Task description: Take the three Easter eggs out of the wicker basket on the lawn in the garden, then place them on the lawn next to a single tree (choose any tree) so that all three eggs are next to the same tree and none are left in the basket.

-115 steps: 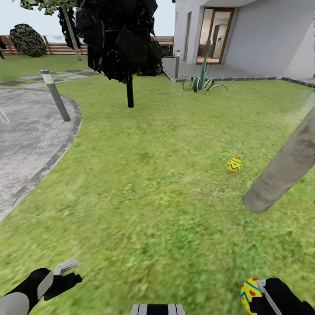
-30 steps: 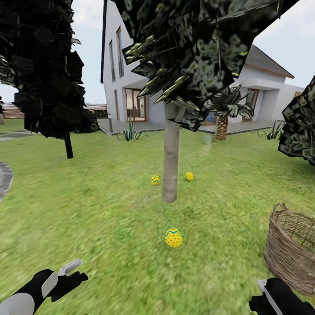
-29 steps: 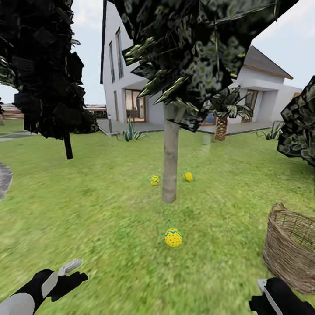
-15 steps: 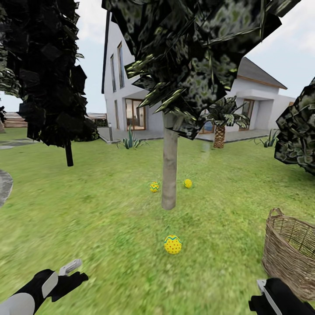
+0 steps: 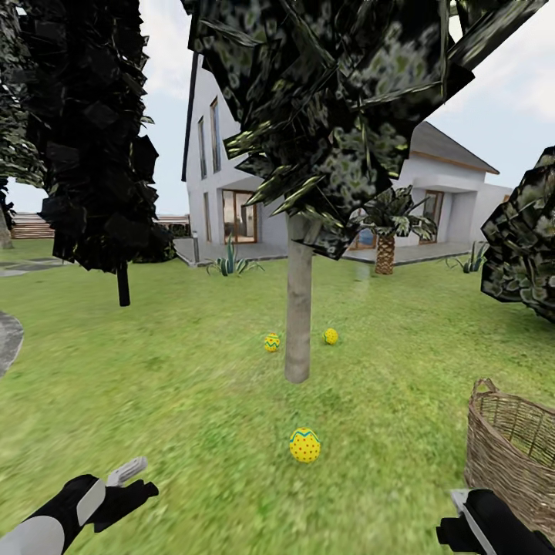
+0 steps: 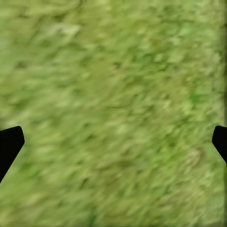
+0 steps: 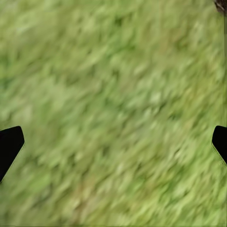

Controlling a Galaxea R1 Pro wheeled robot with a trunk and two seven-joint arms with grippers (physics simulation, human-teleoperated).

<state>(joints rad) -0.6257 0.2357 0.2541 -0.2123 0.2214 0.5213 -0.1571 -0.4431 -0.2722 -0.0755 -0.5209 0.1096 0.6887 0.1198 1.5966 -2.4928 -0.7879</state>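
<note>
Three yellow Easter eggs lie on the lawn (image 5: 193, 370) around the tree (image 5: 298, 308) with the pale trunk: a red-dotted egg (image 5: 304, 445) in front of it, a zigzag egg (image 5: 271, 342) at its left, a third egg (image 5: 331, 336) at its right. The wicker basket (image 5: 512, 455) stands at the right edge, and the part of its inside that shows holds nothing. My left gripper (image 5: 127, 482) hangs low at the left; in its wrist view the fingertips (image 6: 10, 144) are wide apart over grass. My right gripper (image 5: 462, 516) is low beside the basket, its fingertips (image 7: 10, 142) wide apart, holding nothing.
A near-black tree (image 5: 122, 281) stands at the left, a dark bush (image 5: 528, 247) at the right. A short palm (image 5: 385, 250) and the white house (image 5: 231, 193) are behind. Grey paving (image 5: 8, 339) edges the lawn at far left.
The head view has tilted up slightly, so everything sits lower in the picture. Since 3.8 s ago the right gripper has let go of its egg. The eggs and basket have not moved.
</note>
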